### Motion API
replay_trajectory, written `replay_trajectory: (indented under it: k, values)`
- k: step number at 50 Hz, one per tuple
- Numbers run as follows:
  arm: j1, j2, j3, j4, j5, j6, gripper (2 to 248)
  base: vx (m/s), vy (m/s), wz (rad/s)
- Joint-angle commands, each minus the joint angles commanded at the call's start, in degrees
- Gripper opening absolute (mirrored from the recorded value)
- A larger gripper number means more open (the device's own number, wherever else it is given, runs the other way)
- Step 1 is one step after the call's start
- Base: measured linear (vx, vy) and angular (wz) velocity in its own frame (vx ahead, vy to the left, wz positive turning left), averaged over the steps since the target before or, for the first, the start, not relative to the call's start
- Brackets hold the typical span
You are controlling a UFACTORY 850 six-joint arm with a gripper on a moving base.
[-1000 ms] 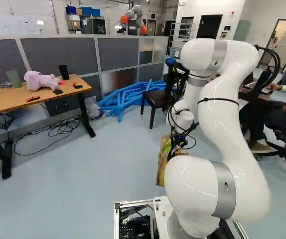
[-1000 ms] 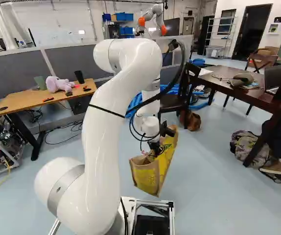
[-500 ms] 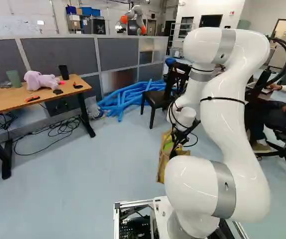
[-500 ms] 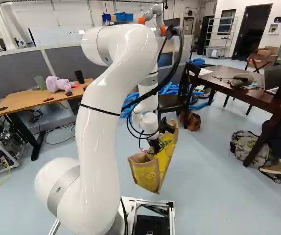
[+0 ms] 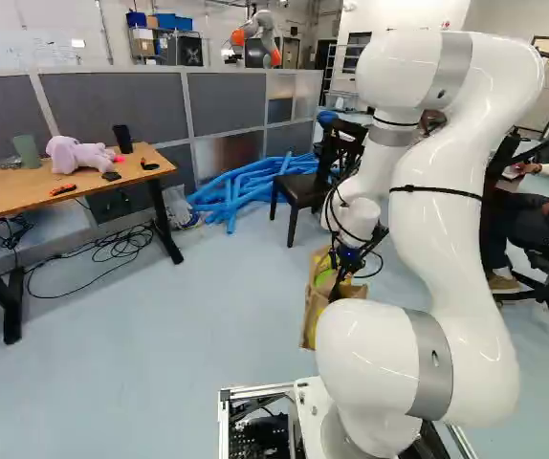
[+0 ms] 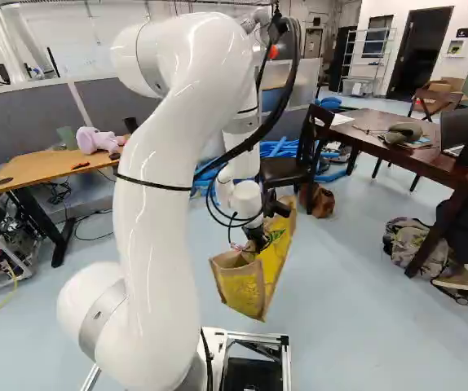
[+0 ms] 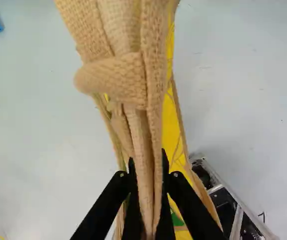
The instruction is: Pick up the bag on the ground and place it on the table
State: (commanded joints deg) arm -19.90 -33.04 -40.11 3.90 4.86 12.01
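In the right base view the black gripper (image 6: 256,238) hangs at the end of my arm, just above the brown and yellow bag (image 6: 254,285). The bag is tilted, its open top toward the arm. The wrist view has the gripper (image 7: 147,170) shut on the bag's bunched tan handle cloth (image 7: 118,75), which runs between both fingers. Part of the bag shows behind my arm in the left base view. A wooden table (image 5: 54,188) stands at the left there, holding a pink plush toy (image 5: 78,155), a green cup and a black cup.
A dark table (image 6: 364,134) with a laptop stands at the right of the right base view, a backpack (image 6: 417,248) beside it. A dark chair (image 5: 303,188) and blue tubes (image 5: 231,196) lie beyond the bag. Another robot (image 5: 258,38) stands behind the partition.
My arm's upper joints have risen and drawn back, shifting left in the right base view. The bag has moved slightly up and left there with the gripper. The base has not moved.
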Motion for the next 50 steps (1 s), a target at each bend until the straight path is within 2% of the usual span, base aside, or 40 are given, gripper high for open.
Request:
replay_trajectory:
  k: [13,34,50]
  values:
    - [0.1,3.3,1.7,-0.4,-2.2,0.0,21,0.0,0.0,0.0]
    - [0.8,7.9,2.7,-3.8,-6.3,0.0,21,0.0,0.0,0.0]
    - [1.5,11.2,3.0,-4.3,-9.8,0.0,21,0.0,0.0,0.0]
